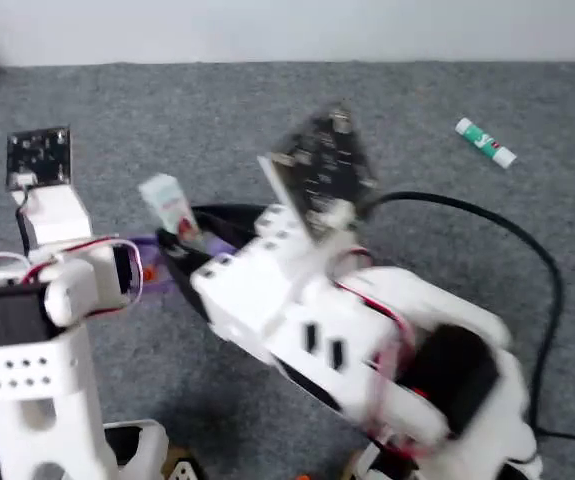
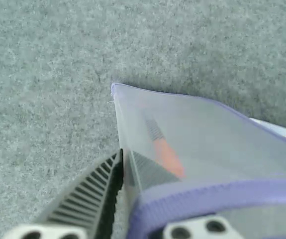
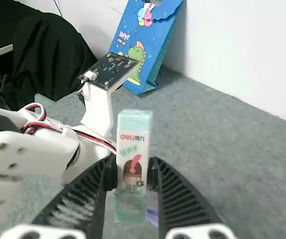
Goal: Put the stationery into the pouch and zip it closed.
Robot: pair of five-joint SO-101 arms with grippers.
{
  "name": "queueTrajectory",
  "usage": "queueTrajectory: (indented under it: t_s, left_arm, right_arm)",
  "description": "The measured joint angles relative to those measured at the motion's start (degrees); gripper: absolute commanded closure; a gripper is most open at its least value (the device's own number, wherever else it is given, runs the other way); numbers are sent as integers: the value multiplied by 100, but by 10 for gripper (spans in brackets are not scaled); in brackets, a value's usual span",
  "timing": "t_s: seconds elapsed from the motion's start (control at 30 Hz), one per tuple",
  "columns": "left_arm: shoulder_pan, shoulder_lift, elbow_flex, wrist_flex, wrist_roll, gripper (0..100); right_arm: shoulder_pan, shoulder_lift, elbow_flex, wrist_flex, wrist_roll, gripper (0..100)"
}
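Eraser (image 3: 134, 134) is standing upright in the right tool (image 3: 133, 172), which is clenching its lower half and holding it just over the pouch (image 2: 202, 149). The pouch is held up above the worktop (image 1: 267, 110), a little toward the left edge. The left tool (image 2: 133, 194) is gripping it at the purple zip band. Something orange (image 2: 167, 154) is showing through the pouch's clear wall. The loading step is going on, I am judging. The next move is asking for a straight lowering into the mouth, then a release, while the left tool is keeping the band steady. A glue stick (image 1: 485, 142) is waiting near the far right corner, and the zip is not yet closed.
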Motion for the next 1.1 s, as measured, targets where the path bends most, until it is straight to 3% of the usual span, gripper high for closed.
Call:
queueTrajectory:
  t_s: [0.23, 0.5, 0.93, 1.1]
  left_arm:
    - [0, 615, -695, 237, 0, 987]
    - [0, 677, -712, 237, 26, 987]
    - [0, 677, -712, 237, 35, 987]
    - [18, 686, -712, 237, 35, 987]
  right_arm:
    - [9, -703, 2084, -2057, 0, 991]
    - [0, -2198, 5029, -4510, 800, 991]
    - [26, -1662, 6198, -6092, 862, 983]
    - [79, -1644, 6453, -5943, 862, 811]
